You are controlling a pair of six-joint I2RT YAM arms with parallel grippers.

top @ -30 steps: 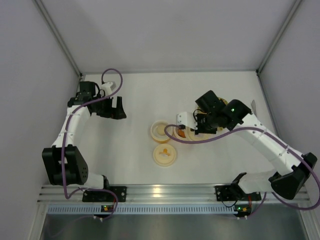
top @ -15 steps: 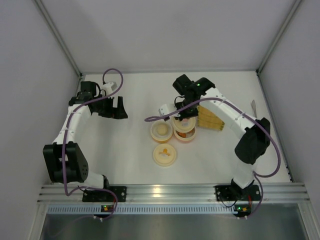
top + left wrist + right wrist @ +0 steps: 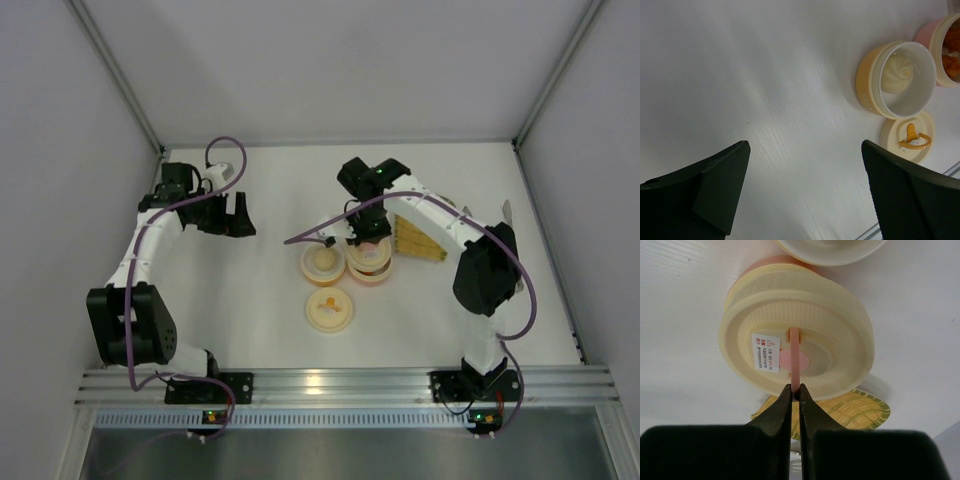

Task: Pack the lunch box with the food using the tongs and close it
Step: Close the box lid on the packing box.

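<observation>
Right tool [image 3: 795,390] is clamped tight on the thin pink handle [image 3: 794,357] of a cream lid [image 3: 825,325] over the pink tub [image 3: 765,264]; left tool [image 3: 804,150] (well apart) gapes wide, empty.

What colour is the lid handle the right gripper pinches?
Pink; the handle shows best in right wrist view.

1. Table [image 3: 250,300]: plain white.
2. Cream-yellow tub [image 3: 867,85]: yellow-orange wall, white inside. Ball [image 3: 897,79]: whitish, pale yellow spot.
3. Pink tub [image 3: 924,31]: pink wall. Chunks [image 3: 955,42]: orange-tan.
4. Loose lid [image 3: 895,135]: cream, orange handle.
5. Held lid [image 3: 840,330]: cream, finely ribbed ring, pink strip and disc at centre, white label with red and dark print.
6. Tray [image 3: 860,410]: yellow, woven pattern.
7. Left gripper [image 3: 804,150], right gripper [image 3: 795,392]: black. Cables [image 3: 225,150]: purple.
</observation>
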